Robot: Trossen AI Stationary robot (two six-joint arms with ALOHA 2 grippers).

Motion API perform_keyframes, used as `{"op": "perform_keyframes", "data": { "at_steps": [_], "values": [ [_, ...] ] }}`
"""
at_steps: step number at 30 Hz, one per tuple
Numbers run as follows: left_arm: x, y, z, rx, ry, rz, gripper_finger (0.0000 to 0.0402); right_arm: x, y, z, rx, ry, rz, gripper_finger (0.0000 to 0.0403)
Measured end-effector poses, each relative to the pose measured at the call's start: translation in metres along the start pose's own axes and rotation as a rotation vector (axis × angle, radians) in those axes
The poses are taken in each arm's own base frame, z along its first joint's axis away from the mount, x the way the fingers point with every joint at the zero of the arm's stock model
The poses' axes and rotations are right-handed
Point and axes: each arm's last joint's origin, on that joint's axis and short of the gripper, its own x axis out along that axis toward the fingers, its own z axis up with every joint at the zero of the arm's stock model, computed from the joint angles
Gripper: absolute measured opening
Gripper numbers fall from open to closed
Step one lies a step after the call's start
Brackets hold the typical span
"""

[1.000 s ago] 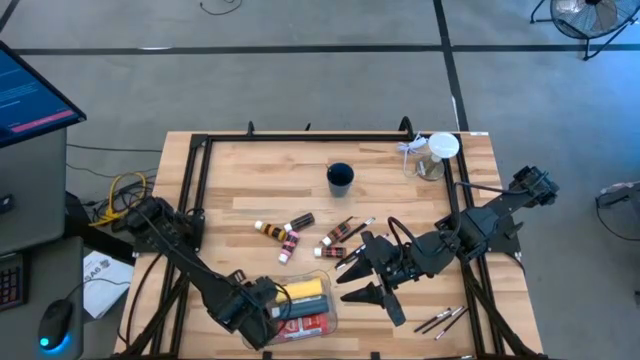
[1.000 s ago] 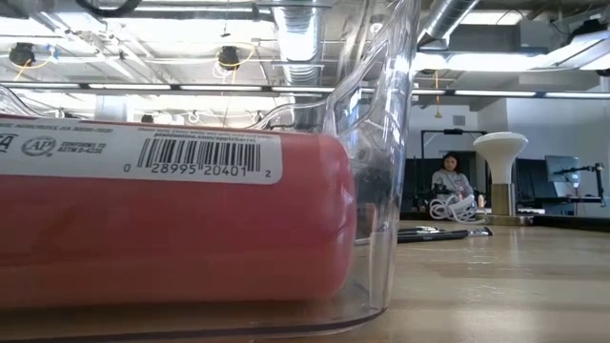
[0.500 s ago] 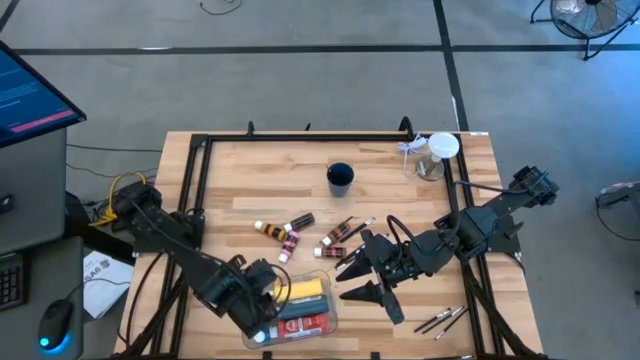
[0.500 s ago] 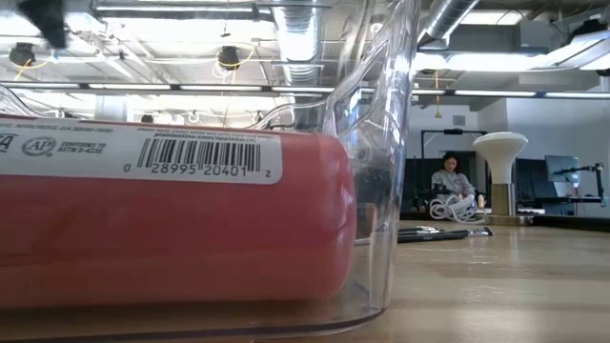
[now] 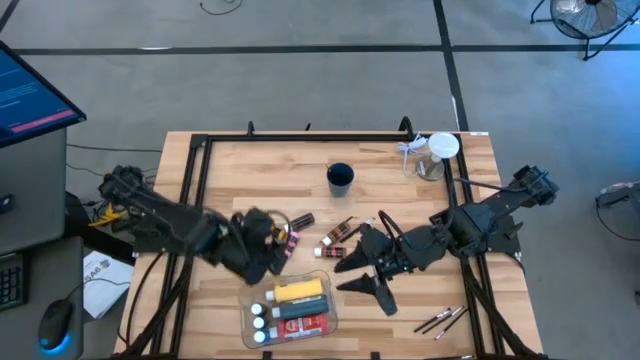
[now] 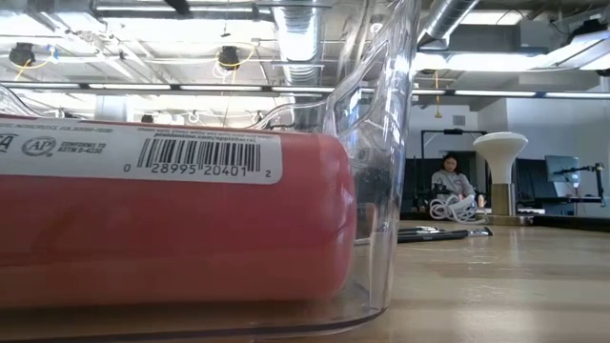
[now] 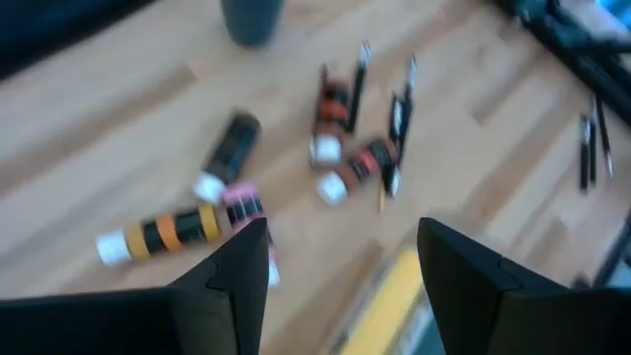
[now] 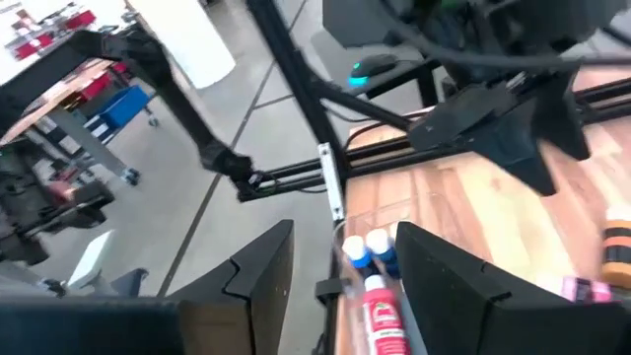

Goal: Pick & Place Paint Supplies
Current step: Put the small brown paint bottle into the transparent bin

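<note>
A clear bin [image 5: 331, 316] near the table's front edge holds a yellow bottle [image 5: 300, 290], a red tube [image 5: 306, 322] and small white-capped bottles [image 5: 259, 322]. Several small paint tubes [image 5: 285, 231] and thin brushes [image 5: 352, 229] lie loose on the wood beyond it. My left gripper [image 5: 268, 258] hovers open above the loose tubes [image 7: 163, 232], with nothing between its fingers. My right gripper [image 5: 345, 277] hangs open in the air just right of the bin, pointing toward it. The low view is filled by the red tube [image 6: 172, 229] behind the bin wall.
A dark blue cup [image 5: 340, 178] stands mid-table toward the far edge. A clear jar with a white lid [image 5: 438, 154] is at the far right corner. More brushes [image 5: 442, 320] lie at the near right. A black frame [image 5: 300, 138] borders the table. A person [image 6: 450, 183] sits far behind.
My left gripper has risen out of the bin and swung toward the table's far edge, turning as it went, and now hangs over the loose tubes. The bin's bottles, which the arm hid before, now show.
</note>
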Motion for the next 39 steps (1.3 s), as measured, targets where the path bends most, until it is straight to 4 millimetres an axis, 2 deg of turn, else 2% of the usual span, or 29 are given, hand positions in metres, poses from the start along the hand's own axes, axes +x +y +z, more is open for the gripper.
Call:
{"op": "perform_keyframes", "data": {
  "at_steps": [4,8,13,18,23,30,32,35,39],
  "values": [
    [0.006,0.014,0.026,0.033,-0.028,0.034,0.0186,0.002,-0.011,0.006,0.012,-0.016,-0.031,0.0172],
    [0.018,0.026,0.045,0.158,0.004,0.071,0.0186,0.005,-0.025,0.014,0.061,-0.039,-0.065,0.0171],
    [0.047,0.042,0.051,0.285,0.095,0.097,0.0186,0.007,-0.050,0.027,0.136,-0.075,-0.131,0.0173],
    [0.082,0.050,0.041,0.364,0.154,0.007,0.0186,0.007,-0.070,0.038,0.182,-0.120,-0.180,0.0172],
    [0.111,0.060,0.023,0.395,0.180,-0.067,0.0186,0.006,-0.082,0.045,0.205,-0.148,-0.209,0.0173],
    [0.133,0.080,-0.005,0.396,0.180,-0.096,0.0186,0.006,-0.087,0.048,0.223,-0.163,-0.217,0.0172],
    [0.135,0.089,-0.010,0.364,0.144,-0.123,0.0186,0.006,-0.087,0.048,0.221,-0.162,-0.218,0.0171],
    [0.140,0.107,-0.017,0.227,0.067,-0.180,0.0186,0.006,-0.087,0.048,0.221,-0.162,-0.219,0.0173],
    [0.147,0.131,-0.023,0.014,-0.071,-0.408,0.0186,0.006,-0.087,0.047,0.220,-0.159,-0.222,0.0173]
  ]
}}
